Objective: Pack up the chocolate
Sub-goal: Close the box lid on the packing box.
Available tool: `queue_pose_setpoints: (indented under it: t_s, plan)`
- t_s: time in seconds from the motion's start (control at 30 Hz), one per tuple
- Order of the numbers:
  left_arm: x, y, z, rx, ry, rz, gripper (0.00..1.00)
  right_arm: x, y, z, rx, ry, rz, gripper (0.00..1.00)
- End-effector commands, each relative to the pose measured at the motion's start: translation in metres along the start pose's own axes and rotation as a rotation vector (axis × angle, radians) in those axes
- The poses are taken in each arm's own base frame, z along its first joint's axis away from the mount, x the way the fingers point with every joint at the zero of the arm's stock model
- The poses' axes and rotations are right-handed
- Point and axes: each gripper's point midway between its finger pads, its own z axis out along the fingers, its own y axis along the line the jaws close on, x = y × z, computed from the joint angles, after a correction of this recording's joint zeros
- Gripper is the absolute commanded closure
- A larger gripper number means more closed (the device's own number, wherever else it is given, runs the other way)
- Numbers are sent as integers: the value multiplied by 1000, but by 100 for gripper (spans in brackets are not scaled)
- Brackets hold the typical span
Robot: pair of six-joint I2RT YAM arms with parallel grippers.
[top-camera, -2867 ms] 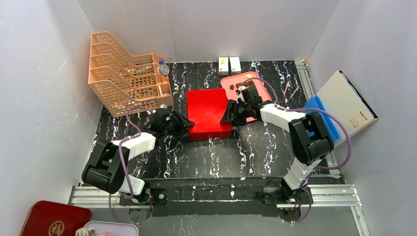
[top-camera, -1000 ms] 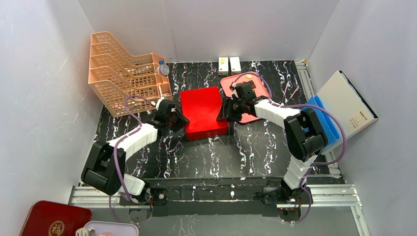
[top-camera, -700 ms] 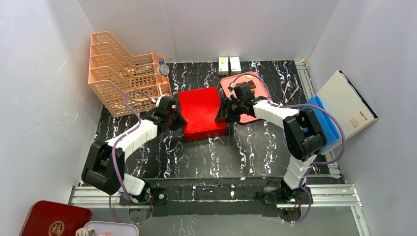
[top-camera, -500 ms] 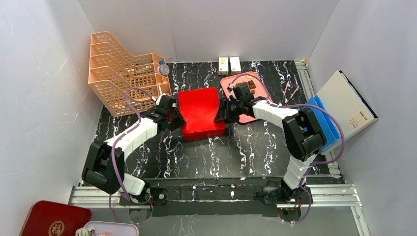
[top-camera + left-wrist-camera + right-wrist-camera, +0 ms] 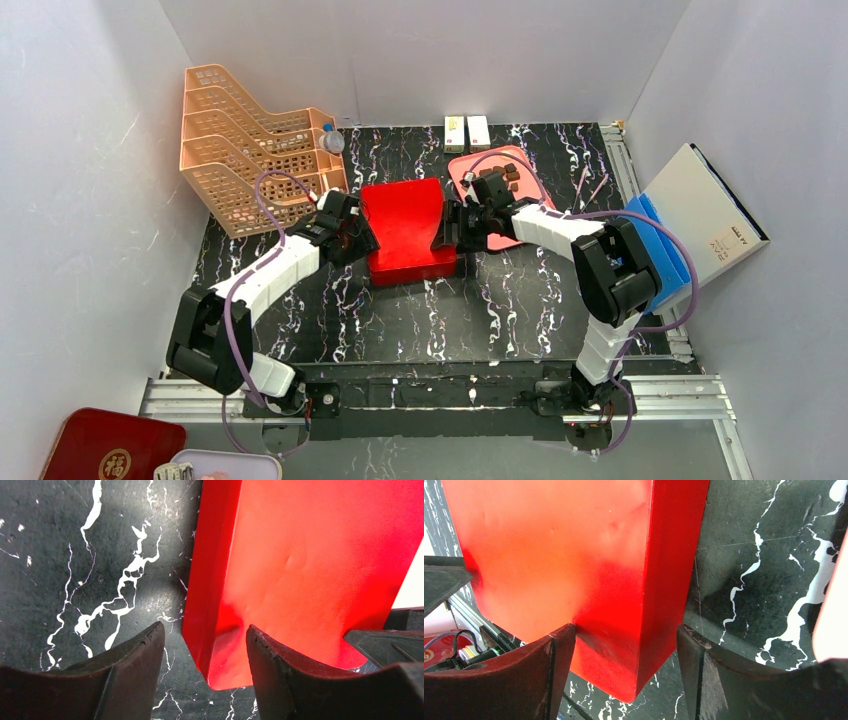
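You've just let go: the left gripper (image 5: pixel 204 632) and right gripper (image 5: pixel 624 630) both stand open, each astride a corner of the shifted red box (image 5: pixel 405 235). The chocolate (image 5: pixel 503 178) waits on the pink tray (image 5: pixel 535 195) beyond the right fingers (image 5: pixel 749 685), not yet packed.

Setting: robotics lab test cell. White panel walls (image 5: pixel 90 200) enclosed a black marbled bench (image 5: pixel 500 320); left arm (image 5: pixel 275 275) and right arm (image 5: pixel 560 232), cabled, were bolted to an aluminium rail (image 5: pixel 690 400) at its near edge.

The left tool (image 5: pixel 204 639) straddled a corner of a red box (image 5: pixel 310 565), jaws apart, one finger over its top and the other outside its wall. The box sat on the black, white-veined table (image 5: pixel 90 550).
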Motion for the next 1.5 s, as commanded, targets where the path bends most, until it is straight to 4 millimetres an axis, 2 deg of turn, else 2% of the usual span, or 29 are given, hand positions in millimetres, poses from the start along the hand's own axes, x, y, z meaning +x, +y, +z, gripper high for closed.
queue_pose_setpoints:
  t_s: [0.0, 0.27, 0.4, 0.57, 0.7, 1.0, 1.17, 1.47]
  plan:
    - [-24, -8, -20, 5, -53, 57, 42, 7, -15, 1, 60, 19, 4, 19]
    - [-49, -32, -42, 54, -71, 113, 44, -23, -11, -15, 66, -68, -9, 20]
    - [-46, -37, -45, 63, -28, 142, 49, -36, -14, -25, 92, -111, -16, 23]
    - [-33, -41, -45, 70, 44, 204, 63, -47, -23, -35, 128, -157, -7, 33]
    - [-22, -43, -44, 33, 90, 308, 66, -48, -28, -38, 141, -168, -1, 44]
    - [-16, -46, -50, -45, 96, 410, 71, -44, -32, -41, 144, -164, 4, 48]
    - [-20, -41, -60, -89, 73, 412, 71, -43, -35, -44, 149, -165, 4, 48]
    - [-8, -37, -62, -127, 91, 429, 72, -41, -41, -50, 166, -169, 11, 47]
